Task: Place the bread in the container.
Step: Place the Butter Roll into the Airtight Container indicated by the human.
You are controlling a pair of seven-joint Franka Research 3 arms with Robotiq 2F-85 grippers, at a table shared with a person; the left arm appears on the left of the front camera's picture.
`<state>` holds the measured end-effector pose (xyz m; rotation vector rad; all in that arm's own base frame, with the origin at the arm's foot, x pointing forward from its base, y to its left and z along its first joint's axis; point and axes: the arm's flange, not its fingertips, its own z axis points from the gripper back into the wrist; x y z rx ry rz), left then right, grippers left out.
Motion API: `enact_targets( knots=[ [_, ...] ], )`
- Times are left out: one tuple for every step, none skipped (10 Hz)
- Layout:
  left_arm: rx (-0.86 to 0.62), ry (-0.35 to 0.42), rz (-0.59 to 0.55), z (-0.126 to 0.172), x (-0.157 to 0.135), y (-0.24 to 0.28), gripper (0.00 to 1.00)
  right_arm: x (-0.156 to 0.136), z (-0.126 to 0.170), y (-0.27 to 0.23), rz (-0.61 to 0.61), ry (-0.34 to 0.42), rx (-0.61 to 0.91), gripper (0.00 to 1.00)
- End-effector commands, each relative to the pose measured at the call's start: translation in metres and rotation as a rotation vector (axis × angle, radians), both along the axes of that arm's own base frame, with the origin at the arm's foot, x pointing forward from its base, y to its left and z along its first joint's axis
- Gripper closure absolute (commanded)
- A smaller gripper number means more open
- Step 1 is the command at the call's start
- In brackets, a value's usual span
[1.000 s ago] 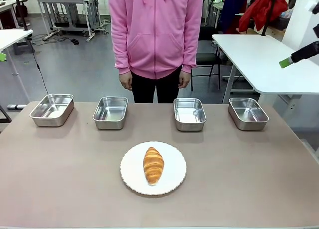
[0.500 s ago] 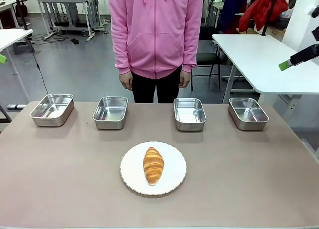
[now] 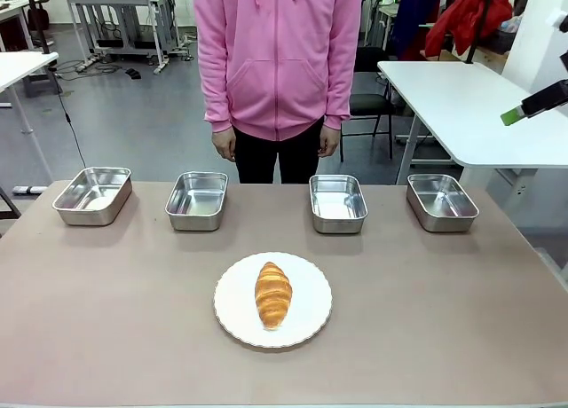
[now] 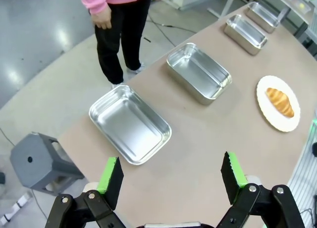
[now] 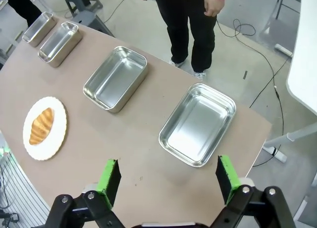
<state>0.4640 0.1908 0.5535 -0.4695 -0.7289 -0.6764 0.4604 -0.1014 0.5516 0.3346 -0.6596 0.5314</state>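
The bread, a golden-brown croissant (image 3: pixel 273 294), lies on a round white plate (image 3: pixel 312 317) at the table's near middle. Four alike steel trays stand empty in a row along the far side: far-left tray (image 3: pixel 92 195), left-middle tray (image 3: pixel 197 200), right-middle tray (image 3: pixel 337 202), far-right tray (image 3: pixel 441 201). My left gripper (image 4: pixel 171 173) hangs open high past the table's left end, to the left of the far-left tray (image 4: pixel 130 124); the croissant (image 4: pixel 280 102) is far off. My right gripper (image 5: pixel 168 181) is open high to the right of the far-right tray (image 5: pixel 197 124). One of its fingers (image 3: pixel 524 107) shows at the upper right.
A person in a pink hoodie (image 3: pixel 277 53) stands at the far edge, with both hands (image 3: pixel 224 145) hanging at the sides. A white table (image 3: pixel 470 106) stands behind on the right. A grey stool (image 4: pixel 42 161) sits on the floor beyond the table's left end.
The right gripper's finger at the upper right has barely moved. A green pad at the picture's left edge has slipped out of the front view. Croissant and trays are unmoved.
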Motion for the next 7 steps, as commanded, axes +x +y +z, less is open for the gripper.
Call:
enact_targets(
  knots=[
    [-0.031, -0.020, -0.014, 0.010, -0.007, 0.013, 0.00, 0.011, 0.001, -0.017, 0.045, -0.016, 0.044, 0.00],
    [-0.032, -0.023, -0.019, 0.012, -0.012, 0.013, 0.00, 0.014, 0.002, -0.021, 0.060, -0.011, 0.070, 0.00],
    [-0.031, -0.021, -0.022, 0.013, -0.015, 0.011, 0.00, 0.016, 0.004, -0.023, 0.068, -0.010, 0.082, 0.00],
    [-0.029, -0.008, -0.006, 0.014, -0.017, 0.007, 0.00, 0.018, 0.006, -0.026, 0.068, -0.014, 0.088, 0.00],
    [-0.026, 0.008, 0.036, 0.015, -0.020, 0.001, 0.00, 0.019, 0.007, -0.028, 0.069, -0.013, 0.096, 0.00],
    [-0.025, 0.017, 0.087, 0.018, -0.021, -0.004, 0.00, 0.020, 0.008, -0.028, 0.071, -0.012, 0.098, 0.00],
    [-0.015, 0.029, 0.088, 0.020, -0.022, -0.008, 0.00, 0.021, 0.008, -0.029, 0.073, -0.010, 0.098, 0.00]
  ],
)
